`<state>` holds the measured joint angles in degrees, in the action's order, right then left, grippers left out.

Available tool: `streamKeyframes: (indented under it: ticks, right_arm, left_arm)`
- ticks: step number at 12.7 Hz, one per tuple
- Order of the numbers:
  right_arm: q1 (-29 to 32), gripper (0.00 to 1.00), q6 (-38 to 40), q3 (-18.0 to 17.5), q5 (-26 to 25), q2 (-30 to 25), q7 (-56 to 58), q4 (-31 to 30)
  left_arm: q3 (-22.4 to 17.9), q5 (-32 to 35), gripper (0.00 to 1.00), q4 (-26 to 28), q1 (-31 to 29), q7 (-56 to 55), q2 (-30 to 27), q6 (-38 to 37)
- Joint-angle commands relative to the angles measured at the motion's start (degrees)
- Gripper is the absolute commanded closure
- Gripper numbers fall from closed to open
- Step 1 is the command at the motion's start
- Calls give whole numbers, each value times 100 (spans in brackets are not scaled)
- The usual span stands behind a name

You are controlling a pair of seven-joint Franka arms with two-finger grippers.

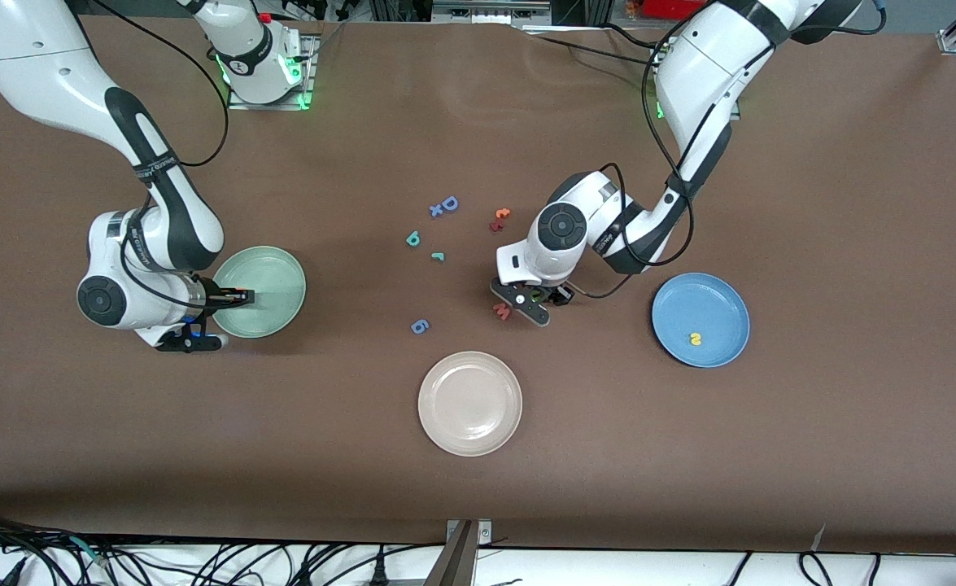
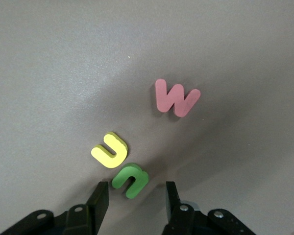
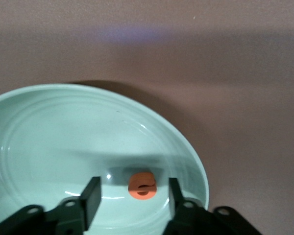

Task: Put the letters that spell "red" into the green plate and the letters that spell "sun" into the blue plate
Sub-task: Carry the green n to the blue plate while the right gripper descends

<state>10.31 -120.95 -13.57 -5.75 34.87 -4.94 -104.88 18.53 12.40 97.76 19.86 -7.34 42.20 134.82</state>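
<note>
My right gripper (image 3: pixel 133 196) hangs open low over the green plate (image 3: pixel 63 142), toward the right arm's end of the table. The orange "e" (image 3: pixel 142 185) lies in that plate between its fingers, touching neither. The front view shows the same gripper (image 1: pixel 237 298) over the plate (image 1: pixel 274 281). My left gripper (image 2: pixel 135 198) stands open just above the table, its fingers either side of the green "n" (image 2: pixel 131 179) with gaps. The yellow "u" (image 2: pixel 110 150) lies beside the "n". The teal "d" (image 1: pixel 413 238) and teal "r" (image 1: pixel 438 257) lie mid-table. The yellow "s" (image 1: pixel 695 338) rests in the blue plate (image 1: pixel 705 301).
A pink "w" (image 2: pixel 176 98) lies close to my left gripper (image 1: pixel 533 303). A blue "D" (image 1: pixel 448 203), an orange and dark red letter pair (image 1: pixel 500 218) and a blue "6" (image 1: pixel 419 326) are scattered mid-table. A beige plate (image 1: pixel 469 403) sits nearer the front camera.
</note>
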Motion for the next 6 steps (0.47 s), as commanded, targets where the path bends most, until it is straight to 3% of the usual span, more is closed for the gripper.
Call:
streamKeyframes:
  ticks: [1,6]
  right_arm:
    - [6,29,184,-85,3,-102,-137,72]
    - [15,27,940,-927,56,-612,-1620,73]
  left_arm:
    - [-43,175,45,-152,45,66,95,10]
    - [-52,175,45,-152,45,75,104,10]
